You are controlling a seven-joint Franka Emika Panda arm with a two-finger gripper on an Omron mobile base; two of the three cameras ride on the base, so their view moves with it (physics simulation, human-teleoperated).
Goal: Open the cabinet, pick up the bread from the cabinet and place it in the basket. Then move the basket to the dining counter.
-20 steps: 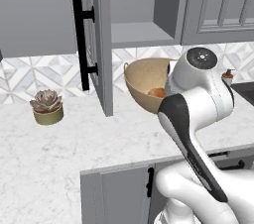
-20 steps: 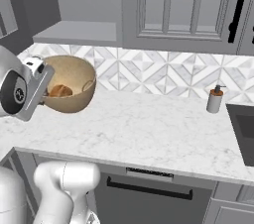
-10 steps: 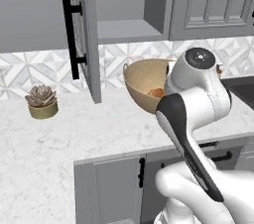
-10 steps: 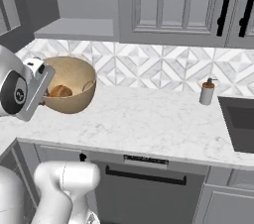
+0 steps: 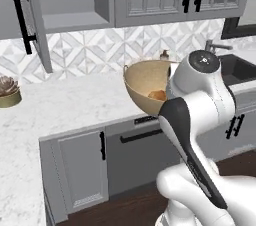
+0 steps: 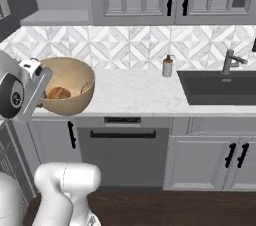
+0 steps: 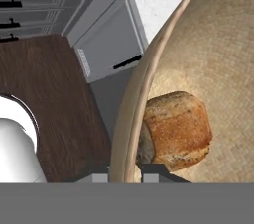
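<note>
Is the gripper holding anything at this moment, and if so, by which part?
Yes: the gripper is shut on the rim of the basket, one finger on each side of the wall. The bread lies inside.

bread (image 7: 176,129) lies in the basket (image 6: 75,77), before the worktop (image 6: 135,92).

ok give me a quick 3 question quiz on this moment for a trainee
1. True or false: the bread lies inside the basket.
2. Multiple choice: the gripper is (a) open above the sink, (b) shut on the basket's rim, (c) shut on the cabinet handle.
3. Short answer: what stands on the worktop just left of the sink in the right base view?

Key
1. True.
2. b: the hand view shows one dark fingertip on each side of the rim.
3. A small soap dispenser.
</note>
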